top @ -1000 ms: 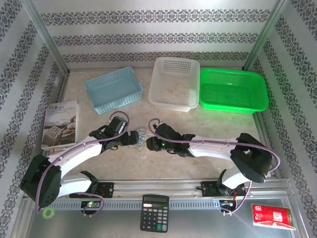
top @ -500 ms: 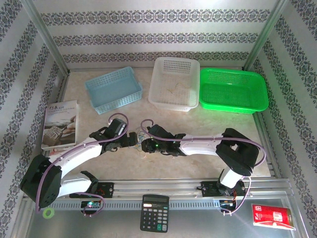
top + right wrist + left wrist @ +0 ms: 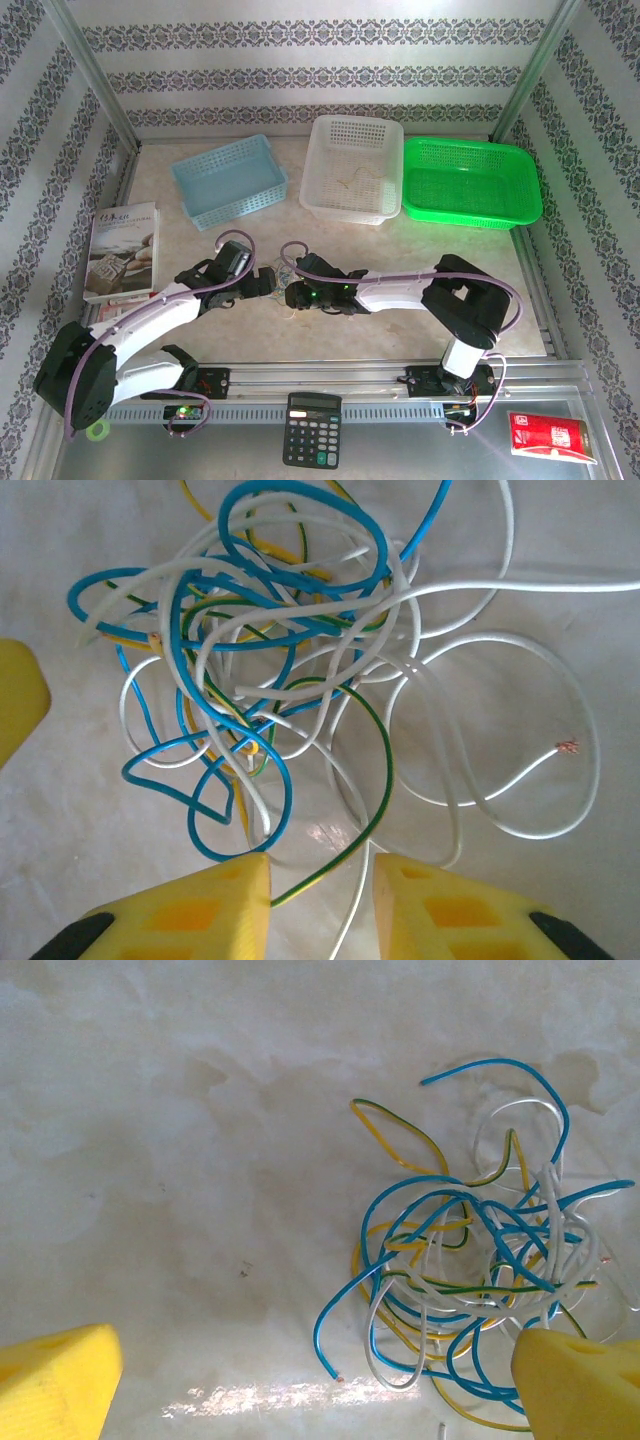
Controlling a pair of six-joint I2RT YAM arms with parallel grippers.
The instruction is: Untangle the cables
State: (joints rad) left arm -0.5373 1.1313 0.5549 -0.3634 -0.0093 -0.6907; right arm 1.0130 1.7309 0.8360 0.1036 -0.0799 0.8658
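Note:
The cables (image 3: pixel 283 271) lie as one small tangle of thin blue, yellow-green and white wires on the table between my two grippers. In the left wrist view the tangle (image 3: pixel 470 1260) sits at the right, and my left gripper (image 3: pixel 315 1390) stands wide open, its right finger (image 3: pixel 580 1385) over the tangle's edge. A blue wire end lies loose between the jaws. In the right wrist view my right gripper (image 3: pixel 320 900) is open at the near edge of the tangle (image 3: pixel 260 630). A green-yellow wire and a white wire run through its gap. Seen from above, the left gripper (image 3: pixel 270 283) and right gripper (image 3: pixel 291 292) almost meet.
At the back stand a blue basket (image 3: pixel 228 180), a white basket (image 3: pixel 352 205) holding a thin wire, and a green basket (image 3: pixel 470 215). A book (image 3: pixel 122 250) lies at the left. A calculator (image 3: pixel 310 430) and a red packet (image 3: pixel 550 437) sit by the front rail.
My right gripper has come down at the tangle, its arm folding at the elbow. The left gripper has barely moved.

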